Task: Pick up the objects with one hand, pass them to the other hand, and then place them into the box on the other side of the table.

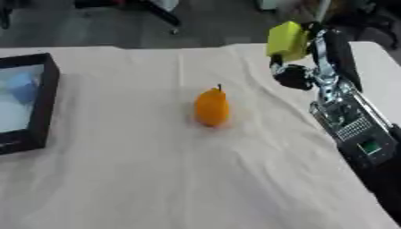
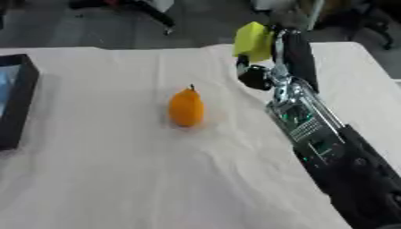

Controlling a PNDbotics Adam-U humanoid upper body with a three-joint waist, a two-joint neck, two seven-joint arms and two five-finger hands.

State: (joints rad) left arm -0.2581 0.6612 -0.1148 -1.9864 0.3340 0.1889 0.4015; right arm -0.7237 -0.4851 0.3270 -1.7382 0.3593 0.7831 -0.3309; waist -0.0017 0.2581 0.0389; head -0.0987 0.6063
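Yellow object: a yellow block-like item (image 1: 287, 40), held by the right hand above the table's far right corner, clear of the cloth.
Right hand: the right hand (image 1: 301, 53) has its fingers curled round the yellow object from below and behind; how far the fingers wrap cannot be made out. The forearm runs down toward the near right corner.
Left hand: not visible in either view.
Orange fruit: an orange pear-shaped fruit (image 1: 211, 107) with a dark stem, upright near the table's centre, well apart from the right hand and untouched.
Box: a black-walled box (image 1: 49, 96) at the left edge, with a pale blue item (image 1: 23, 87) inside.
Table: covered with a creased cream tablecloth (image 1: 156, 170).
Stage, as judged: pickup done; handover and placement not yet done.
Risk 1: the yellow object may drop during the handover if the right hand releases it before the left hand has closed on it.
Risk 2: a low sweep across the table may knock over the fruit.
Risk 3: the cloth creases may snag a dragged finger.
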